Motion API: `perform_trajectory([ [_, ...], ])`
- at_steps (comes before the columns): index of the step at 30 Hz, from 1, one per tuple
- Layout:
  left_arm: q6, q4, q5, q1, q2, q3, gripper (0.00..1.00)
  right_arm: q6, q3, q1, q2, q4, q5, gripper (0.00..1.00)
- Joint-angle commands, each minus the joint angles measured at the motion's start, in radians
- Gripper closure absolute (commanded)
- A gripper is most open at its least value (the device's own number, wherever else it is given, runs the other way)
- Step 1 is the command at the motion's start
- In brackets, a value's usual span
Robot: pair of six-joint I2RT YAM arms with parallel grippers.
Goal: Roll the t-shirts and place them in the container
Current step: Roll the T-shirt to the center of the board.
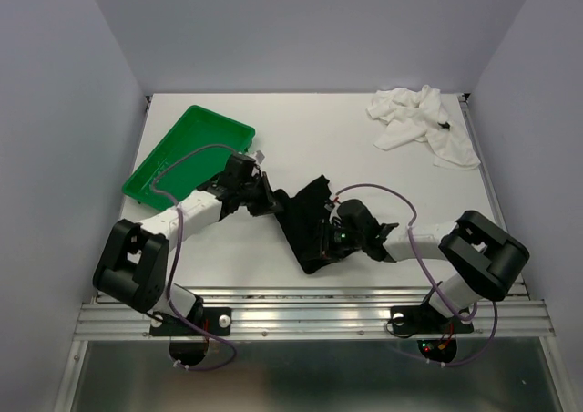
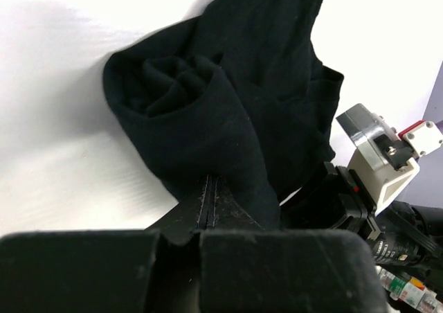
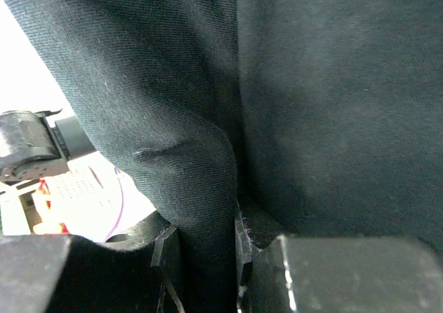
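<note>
The black t-shirt (image 1: 308, 222) lies partly rolled in the middle of the table, between both arms. In the left wrist view its rolled end (image 2: 187, 112) sits just past my fingers. My left gripper (image 1: 271, 199) is at the shirt's left end, its jaws pressed together with the cloth edge (image 2: 235, 181) draped at their tips. My right gripper (image 1: 330, 239) is shut on a fold of the black t-shirt (image 3: 201, 188), which fills the right wrist view. The white t-shirt (image 1: 422, 122) lies crumpled at the back right.
A green plastic tray (image 1: 189, 153) stands at the back left, next to my left arm. The table's front rail (image 1: 310, 319) runs under the arm bases. Grey walls close the left, right and back sides.
</note>
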Motion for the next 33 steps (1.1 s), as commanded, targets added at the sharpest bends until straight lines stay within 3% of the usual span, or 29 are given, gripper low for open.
perform_trajectory([
  [1, 0.014, 0.053, 0.009, -0.032, 0.047, 0.081, 1.00, 0.015, -0.018, -0.037, -0.015, 0.025, -0.068, 0.99],
  [9, 0.027, 0.069, -0.010, -0.047, 0.169, 0.135, 1.00, 0.023, -0.024, -0.075, 0.016, 0.022, -0.113, 0.89],
  [12, 0.034, 0.066, -0.024, -0.047, 0.204, 0.150, 1.00, 0.029, -0.032, -0.075, 0.000, 0.019, -0.114, 0.77],
  [13, 0.034, 0.064, -0.027, -0.047, 0.212, 0.156, 1.00, 0.032, -0.038, -0.084, -0.007, 0.016, -0.111, 0.64],
  [16, 0.033, 0.066, -0.034, -0.046, 0.239, 0.167, 1.00, 0.020, -0.037, -0.084, -0.068, -0.041, -0.081, 0.39],
  [19, 0.036, 0.067, -0.030, -0.047, 0.267, 0.178, 1.00, -0.014, -0.012, -0.084, -0.153, -0.170, -0.018, 0.26],
  [25, 0.045, 0.069, -0.027, -0.049, 0.281, 0.192, 1.00, -0.082, 0.036, -0.084, -0.297, -0.450, 0.079, 0.16],
  [33, 0.042, 0.070, -0.019, -0.056, 0.298, 0.210, 1.00, -0.181, 0.167, -0.084, -0.441, -0.789, 0.264, 0.18],
])
